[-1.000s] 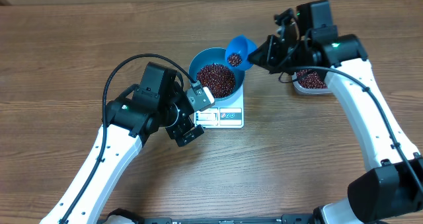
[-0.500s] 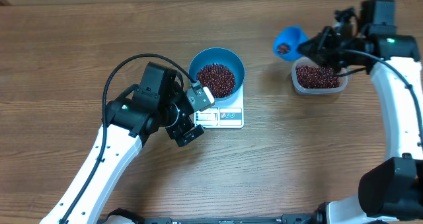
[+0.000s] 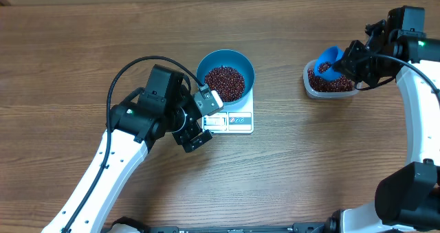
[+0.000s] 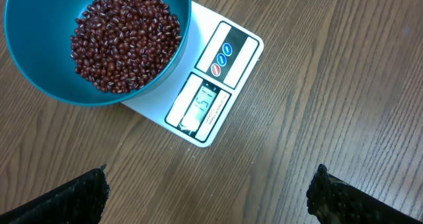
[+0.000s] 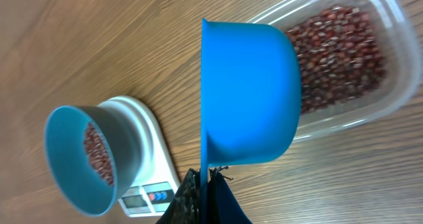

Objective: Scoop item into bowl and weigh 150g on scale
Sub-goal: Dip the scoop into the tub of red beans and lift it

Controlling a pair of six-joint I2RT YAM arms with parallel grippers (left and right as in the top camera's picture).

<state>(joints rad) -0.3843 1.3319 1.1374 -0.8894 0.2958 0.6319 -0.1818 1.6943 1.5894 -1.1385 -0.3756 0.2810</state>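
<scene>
Here's the teal-blue round deep bowl (image 3: 249,69), sitting squarely on the small flat white square digital scale (image 3: 237,121) in the middle of the brown wooden table (image 3: 82,47), and it carries a good heap of small dark red-brown beans (image 3: 225,83) that covers its floor. The scale's pale display panel pokes out from under the bowl on the near edge, with three round buttons beside it; there are dark digits showing, but I can't read them for certain. The left gripper (image 3: 201,119) hovers just beside the scale's display edge, jaws spread wide apart and nothing between them, its two black fingers (image 4: 73,197) framing bare wood in the left wrist view. Over on the right side, well apart from the scale, the right gripper (image 3: 347,62) is clenched tight on the handle of a small blue plastic scoop (image 3: 328,63), which hangs tilted over the left end of a clear rounded-rectangular plastic tub (image 3: 307,77). That tub holds more of the beans, and a few dark ones show inside the scoop; whether the scoop touches the tub, I can't tell
</scene>
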